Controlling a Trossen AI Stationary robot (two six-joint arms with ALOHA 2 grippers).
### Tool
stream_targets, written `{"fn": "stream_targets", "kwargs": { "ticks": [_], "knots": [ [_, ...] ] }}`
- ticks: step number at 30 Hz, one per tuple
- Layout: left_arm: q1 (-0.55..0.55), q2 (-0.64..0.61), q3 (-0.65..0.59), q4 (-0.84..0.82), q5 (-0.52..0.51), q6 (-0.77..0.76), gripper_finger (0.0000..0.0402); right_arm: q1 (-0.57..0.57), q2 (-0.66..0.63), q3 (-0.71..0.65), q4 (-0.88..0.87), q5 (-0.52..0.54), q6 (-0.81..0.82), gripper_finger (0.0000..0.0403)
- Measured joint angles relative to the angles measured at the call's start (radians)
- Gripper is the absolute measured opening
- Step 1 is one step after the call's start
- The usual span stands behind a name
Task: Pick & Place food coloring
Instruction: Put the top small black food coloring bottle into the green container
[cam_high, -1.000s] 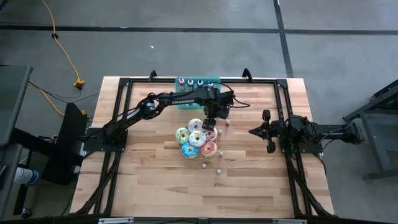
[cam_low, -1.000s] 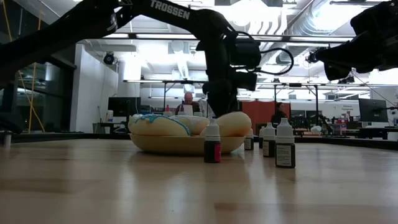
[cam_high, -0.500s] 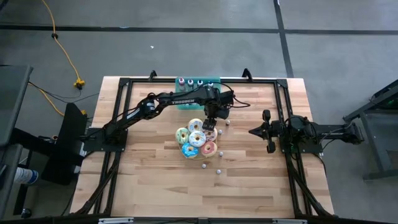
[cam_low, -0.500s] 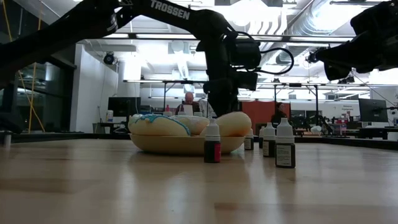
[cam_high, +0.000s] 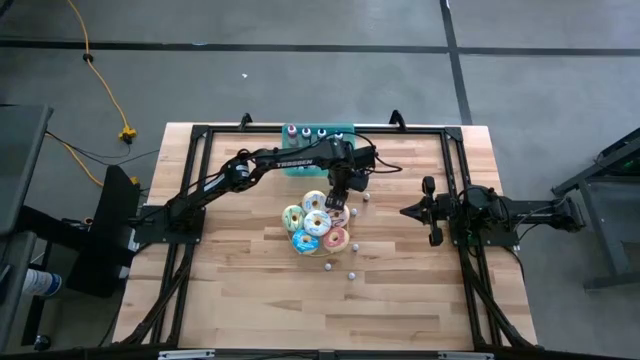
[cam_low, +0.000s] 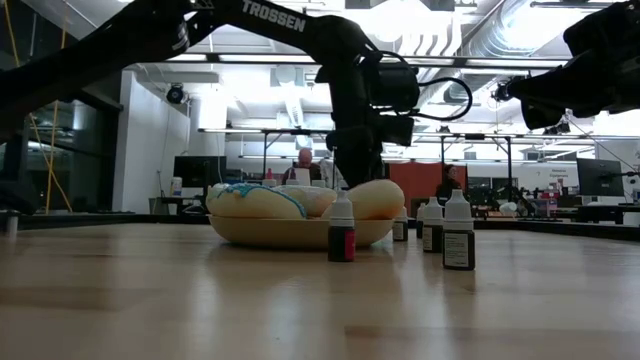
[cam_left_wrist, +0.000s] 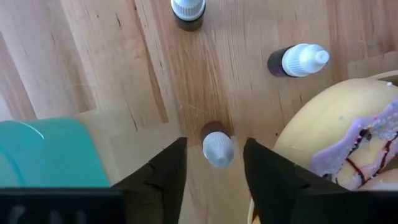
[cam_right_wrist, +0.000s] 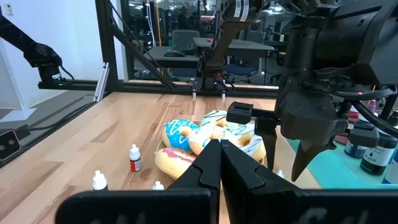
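We hold our left gripper (cam_left_wrist: 214, 171) low over the worktop (cam_high: 240, 290), fingers spread with a white-capped food coloring bottle (cam_left_wrist: 217, 146) standing upright in the gap between them; neither finger appears to touch it yet, so we judge this as the lining-up before a close. The approach is from straight above because the bottle stands just beside the plate of donuts (cam_high: 317, 224) on one side and near the teal tray (cam_left_wrist: 43, 152) on the other — a vertical descent leaves room for both fingers without nudging either neighbour.

Two more bottles (cam_left_wrist: 188, 11) stand a little beyond it on the bare wood, one of them (cam_left_wrist: 298, 60) close to the yellow donut (cam_left_wrist: 339, 134); in the high view others (cam_high: 351, 275) lie scattered in front of the plate, and several already stand in the tray (cam_high: 322, 134) at the worktop's far edge, which we take to be the place for the rest.

Our right gripper (cam_high: 408, 212) waits well apart at the right side of the worktop, fingers pressed together and holding nothing, kept clear so the left arm has free passage between the donuts and the tray; a careless close could tip the small bottle against the donut.
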Motion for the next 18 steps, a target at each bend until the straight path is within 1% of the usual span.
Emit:
{"fn": "stream_targets", "kwargs": {
  "ticks": [6,18],
  "knots": [
    [-0.001,0.015,0.000,-0.015,-0.001,-0.003,0.0122,0.000,0.000,0.000,0.000,0.000,0.000,0.0000],
    [0.000,0.014,0.000,-0.011,-0.009,-0.003,0.0119,0.000,0.000,0.000,0.000,0.000,0.000,0.0000]
  ]
}}
